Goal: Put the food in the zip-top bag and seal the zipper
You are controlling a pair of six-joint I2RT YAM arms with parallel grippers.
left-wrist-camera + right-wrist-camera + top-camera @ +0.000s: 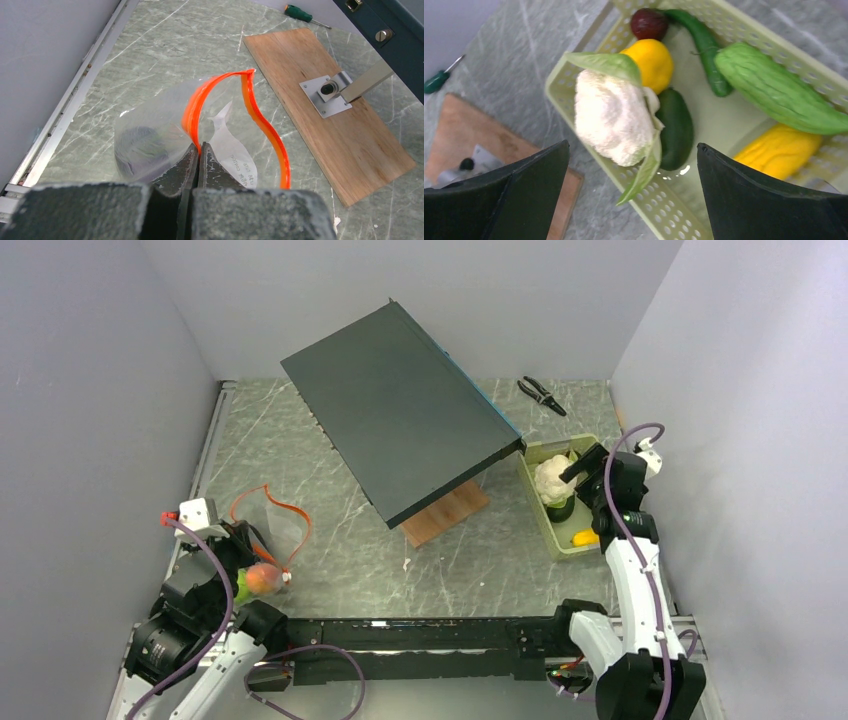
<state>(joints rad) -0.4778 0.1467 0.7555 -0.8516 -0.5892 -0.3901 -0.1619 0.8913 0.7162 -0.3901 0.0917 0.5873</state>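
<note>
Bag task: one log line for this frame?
left tool: shut on zipper | bag: mouth open | right tool: open, over cauliflower in tray | seal: not done

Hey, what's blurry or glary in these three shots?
Left wrist: fingers soft up close, zipper crisp. Right wrist: all slightly soft, cauliflower washed out, small glint on the tray. Top external: even light, no glare.

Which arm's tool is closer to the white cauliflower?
Right. The right tool hangs open just above the cauliflower in the green tray. The left tool is far across the table, shut on the plastic bag at its orange strip.
</note>
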